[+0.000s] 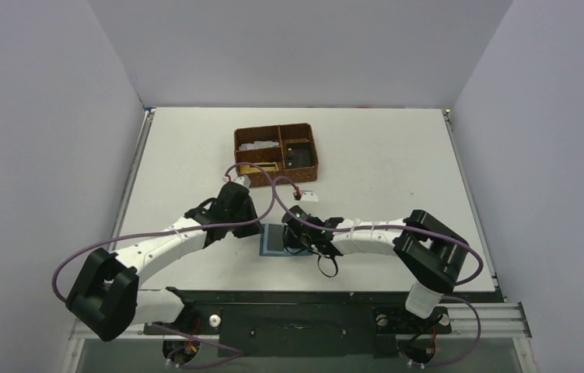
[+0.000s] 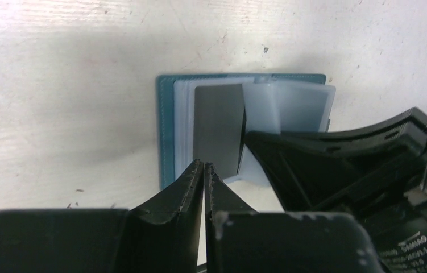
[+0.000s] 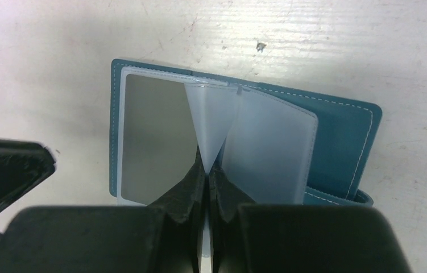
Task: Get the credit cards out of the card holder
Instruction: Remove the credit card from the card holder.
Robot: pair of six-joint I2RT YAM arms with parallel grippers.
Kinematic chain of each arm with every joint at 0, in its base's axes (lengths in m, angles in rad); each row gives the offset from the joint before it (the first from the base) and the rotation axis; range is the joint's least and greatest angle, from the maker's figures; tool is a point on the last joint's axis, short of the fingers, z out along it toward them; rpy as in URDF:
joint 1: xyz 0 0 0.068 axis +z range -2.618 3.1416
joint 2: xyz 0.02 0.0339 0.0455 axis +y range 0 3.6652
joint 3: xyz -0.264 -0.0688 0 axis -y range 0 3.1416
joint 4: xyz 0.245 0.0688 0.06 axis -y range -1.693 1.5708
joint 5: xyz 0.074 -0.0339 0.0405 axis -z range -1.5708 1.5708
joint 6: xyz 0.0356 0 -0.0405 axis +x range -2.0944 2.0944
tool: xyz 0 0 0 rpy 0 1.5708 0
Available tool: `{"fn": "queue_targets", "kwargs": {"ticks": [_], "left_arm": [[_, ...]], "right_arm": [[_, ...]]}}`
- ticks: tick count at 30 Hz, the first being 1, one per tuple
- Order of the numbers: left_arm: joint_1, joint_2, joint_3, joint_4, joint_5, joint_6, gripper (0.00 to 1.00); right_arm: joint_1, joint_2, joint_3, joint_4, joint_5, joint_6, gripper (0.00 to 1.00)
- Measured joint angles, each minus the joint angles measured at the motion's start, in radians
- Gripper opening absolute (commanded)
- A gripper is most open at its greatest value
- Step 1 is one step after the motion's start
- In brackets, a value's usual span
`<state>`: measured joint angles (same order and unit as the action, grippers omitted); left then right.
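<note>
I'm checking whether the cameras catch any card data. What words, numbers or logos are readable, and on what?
One word readable.
Right hand: pale print on its black housing, in the left wrist view, partly readable: "DAMIAO".
Credit card: plain grey face, no print showing.
Clear sleeve, card holder: no markings visible.

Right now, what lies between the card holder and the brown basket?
Top view: only the arms' purple cables and the right hand's white-cased camera are over bare table between card holder and basket.
</note>
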<state>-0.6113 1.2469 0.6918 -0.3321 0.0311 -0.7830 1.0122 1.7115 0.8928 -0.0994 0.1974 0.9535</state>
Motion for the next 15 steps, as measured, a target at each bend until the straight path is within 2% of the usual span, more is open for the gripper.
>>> {"fn": "queue_targets", "kwargs": {"ticks": [9, 15], "left_arm": [[-0.018, 0.164, 0.062, 0.077, 0.002, -0.022, 0.0], [-0.031, 0.269, 0.1, 0.109, 0.003, -0.025, 0.0]], "right_arm": [[-0.019, -0.035, -0.068, 0.094, -0.092, -0.002, 0.02], [-0.028, -0.051, -0.073, 0.108, -0.113, -0.004, 0.14]]}}
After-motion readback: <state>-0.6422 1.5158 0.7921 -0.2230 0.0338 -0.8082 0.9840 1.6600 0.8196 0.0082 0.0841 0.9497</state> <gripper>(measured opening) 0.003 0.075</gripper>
